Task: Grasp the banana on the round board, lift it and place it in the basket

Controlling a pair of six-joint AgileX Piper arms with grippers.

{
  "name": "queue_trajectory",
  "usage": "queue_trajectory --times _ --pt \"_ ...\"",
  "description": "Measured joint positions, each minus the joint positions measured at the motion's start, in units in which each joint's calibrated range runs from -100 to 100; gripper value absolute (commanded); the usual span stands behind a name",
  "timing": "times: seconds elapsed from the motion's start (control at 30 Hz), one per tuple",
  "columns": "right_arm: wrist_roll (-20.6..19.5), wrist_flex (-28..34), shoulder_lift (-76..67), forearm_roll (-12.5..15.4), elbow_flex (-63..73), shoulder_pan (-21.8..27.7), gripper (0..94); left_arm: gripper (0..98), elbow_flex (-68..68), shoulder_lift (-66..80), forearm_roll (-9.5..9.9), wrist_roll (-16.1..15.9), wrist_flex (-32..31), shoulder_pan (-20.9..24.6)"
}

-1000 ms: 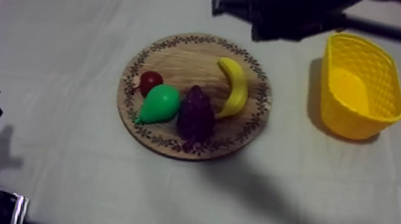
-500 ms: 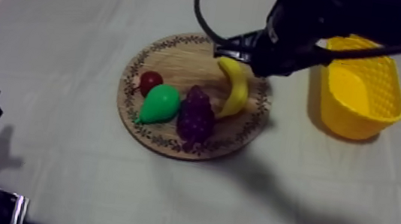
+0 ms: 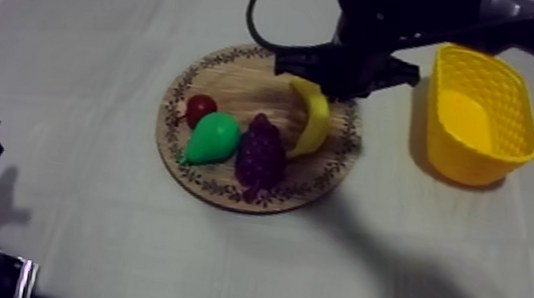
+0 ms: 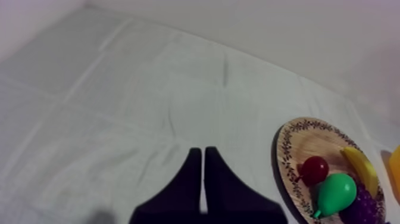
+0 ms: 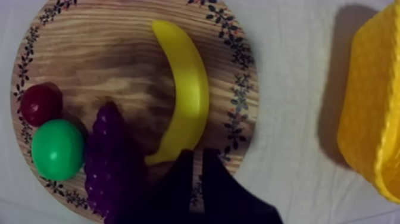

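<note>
A: Location of banana (image 5: 184, 89)?
B: On wooden board (image 5: 119, 59), beside grapes (image 5: 110, 161), well apart from yellow basket (image 5: 375, 107)
A: Jaws?
B: Together, empty, on right gripper (image 5: 193, 156) well above banana; together on left gripper (image 4: 199, 152) over cloth (image 4: 119, 89)

No text, label or number seems readable anywhere.

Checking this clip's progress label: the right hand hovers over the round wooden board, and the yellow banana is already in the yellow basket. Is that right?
No. The curved yellow toy banana lies on the round patterned wooden board, not in the yellow lattice basket, as the right wrist view shows. The right hand does hover over the board.
</note>
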State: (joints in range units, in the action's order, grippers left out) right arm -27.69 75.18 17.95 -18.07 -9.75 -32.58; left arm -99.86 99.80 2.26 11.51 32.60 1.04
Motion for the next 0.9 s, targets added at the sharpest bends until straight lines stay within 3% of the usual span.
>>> queue_trajectory --times 0.27,0.43,0.53,0.6,0.7,0.9 --pt "0.2 -0.4 0.6 0.2 0.7 -0.1 8.1 0.1 0.0 0.0 0.00 0.0 0.0 0.0" --pt "2.7 -0.4 0.8 2.1 1.6 -0.3 35.1 0.1 0.0 0.0 0.00 0.0 0.0 0.0" --pt "3.9 0.3 0.7 3.1 2.3 0.1 67.3 0.1 0.0 0.0 0.00 0.0 0.0 0.0" --pt "4.3 0.9 0.5 3.3 2.8 0.4 80.3 0.1 0.0 0.0 0.00 0.0 0.0 0.0" --pt "4.2 2.0 0.2 3.3 3.1 0.4 88.6 0.1 0.0 0.0 0.00 0.0 0.0 0.0" --pt "4.4 2.0 -0.2 3.8 2.7 1.0 92.3 0.1 0.0 0.0 0.00 0.0 0.0 0.0"
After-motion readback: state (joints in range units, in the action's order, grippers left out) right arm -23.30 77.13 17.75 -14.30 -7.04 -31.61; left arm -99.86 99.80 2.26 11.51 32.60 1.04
